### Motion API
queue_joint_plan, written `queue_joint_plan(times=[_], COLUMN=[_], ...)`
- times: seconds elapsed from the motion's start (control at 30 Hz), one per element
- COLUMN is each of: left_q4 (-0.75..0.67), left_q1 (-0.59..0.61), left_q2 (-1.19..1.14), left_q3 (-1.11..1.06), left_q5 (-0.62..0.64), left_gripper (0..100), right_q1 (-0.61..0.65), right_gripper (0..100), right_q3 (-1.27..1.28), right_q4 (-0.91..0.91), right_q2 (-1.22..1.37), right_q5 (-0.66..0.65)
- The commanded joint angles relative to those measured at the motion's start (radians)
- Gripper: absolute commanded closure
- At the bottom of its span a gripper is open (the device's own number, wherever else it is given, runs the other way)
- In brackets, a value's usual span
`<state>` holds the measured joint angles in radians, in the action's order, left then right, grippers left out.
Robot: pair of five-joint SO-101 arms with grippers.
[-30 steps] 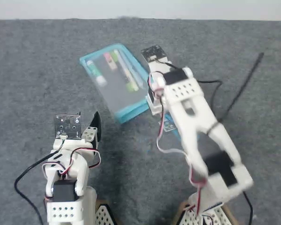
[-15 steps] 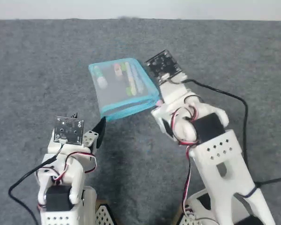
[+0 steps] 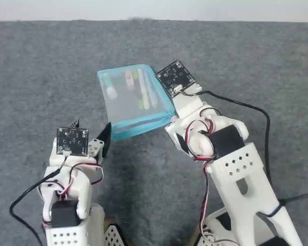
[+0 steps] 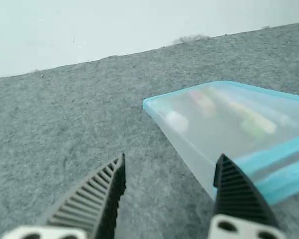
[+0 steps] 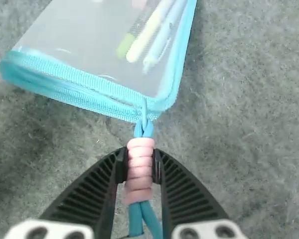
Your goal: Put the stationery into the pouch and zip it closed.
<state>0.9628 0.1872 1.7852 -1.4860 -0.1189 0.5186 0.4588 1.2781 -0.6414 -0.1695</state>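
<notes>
Everywhere, grey felt (image 3: pixel 256 61) surrounds pouch (image 3: pixel 133 102) and clamped pull (image 5: pixel 139 169).

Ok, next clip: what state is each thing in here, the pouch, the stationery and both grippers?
pouch: zip looks closed along the edge that shows.
stationery: inside the pouch.
right gripper: shut on the zip pull.
zip pull: clamped, at the pouch's corner.
left gripper: open, empty, short of the pouch.

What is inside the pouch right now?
Through the clear side of the pouch, several pens and markers show. Their exact number cannot be told; the blue zipper band hides the edge.
</notes>
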Motion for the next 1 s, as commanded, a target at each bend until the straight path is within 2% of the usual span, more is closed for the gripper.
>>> queue_joint_plan(times=[0.0, 0.2, 0.3, 0.53, 0.97], left_q4=[-0.072, 0.068, 0.087, 0.029, -0.15], left_q1=[0.003, 0.002, -0.002, -0.072, -0.02], left_q2=[-0.112, -0.137, -0.123, -0.13, -0.31], left_q3=[0.021, 0.165, 0.165, 0.077, 0.073], left_q5=[-0.014, -0.009, -0.014, -0.041, -0.015], left_gripper=[72, 72, 72, 72, 73], right_q1=[0.001, -0.007, -0.007, -0.001, 0.062], right_gripper=[99.3, 99.3, 99.3, 99.3, 99.3], right_q3=[-0.018, -0.038, -0.049, -0.183, -0.167], right_q4=[0.002, -0.007, -0.022, 0.067, 0.137], right_q2=[-0.081, -0.015, 0.002, 0.013, 0.001], right_q5=[-0.017, -0.008, -0.008, -0.006, 0.0])
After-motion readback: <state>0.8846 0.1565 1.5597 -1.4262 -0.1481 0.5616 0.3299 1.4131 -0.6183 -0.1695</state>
